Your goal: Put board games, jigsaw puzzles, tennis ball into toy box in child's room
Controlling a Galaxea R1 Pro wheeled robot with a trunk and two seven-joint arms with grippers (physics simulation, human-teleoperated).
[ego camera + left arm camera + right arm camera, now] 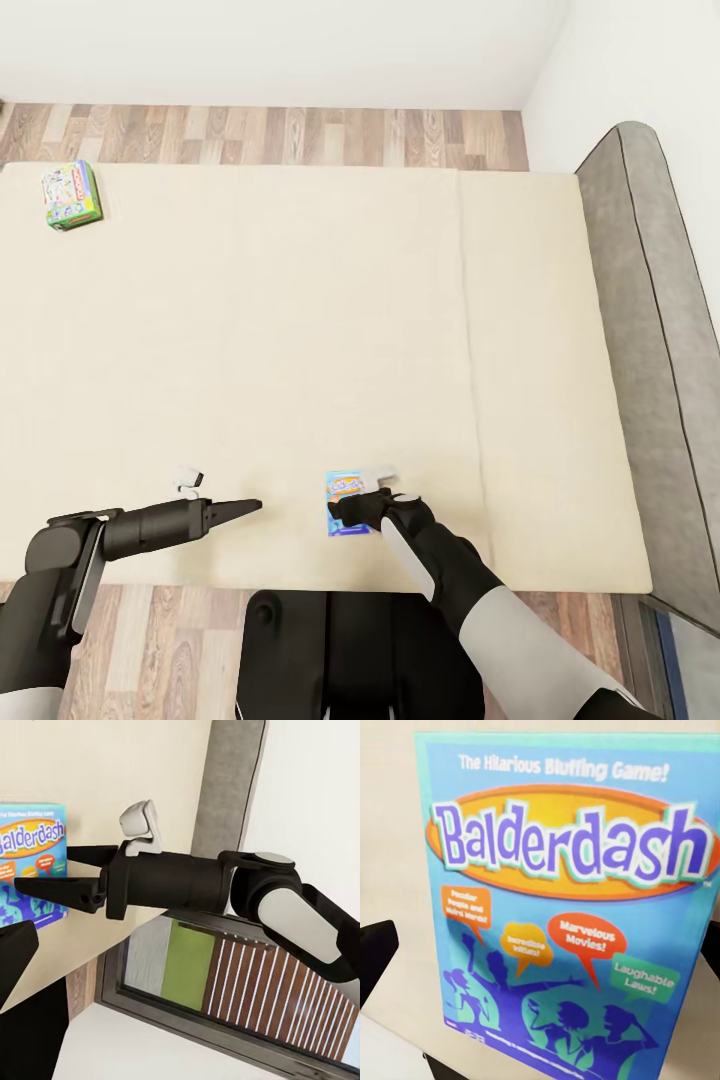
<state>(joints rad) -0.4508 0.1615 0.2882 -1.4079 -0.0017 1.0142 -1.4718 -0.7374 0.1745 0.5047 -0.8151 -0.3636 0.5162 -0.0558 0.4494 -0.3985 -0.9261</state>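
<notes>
A blue Balderdash board game (346,497) lies flat on the cream bed (300,330) near its front edge. My right gripper (340,513) is open at the box's right side, and a dark fingertip (376,952) shows at its edge. The left wrist view looks side-on at that gripper (45,870), spread in front of the box (30,844). A green board game (71,195) lies at the bed's far left corner. My left gripper (252,506) hangs open and empty over the bed, left of the blue box.
A grey padded headboard (650,350) runs along the bed's right side, next to a white wall. Wooden floor (280,135) lies beyond the bed and under my dark base (330,650). Wide bare mattress separates the two games.
</notes>
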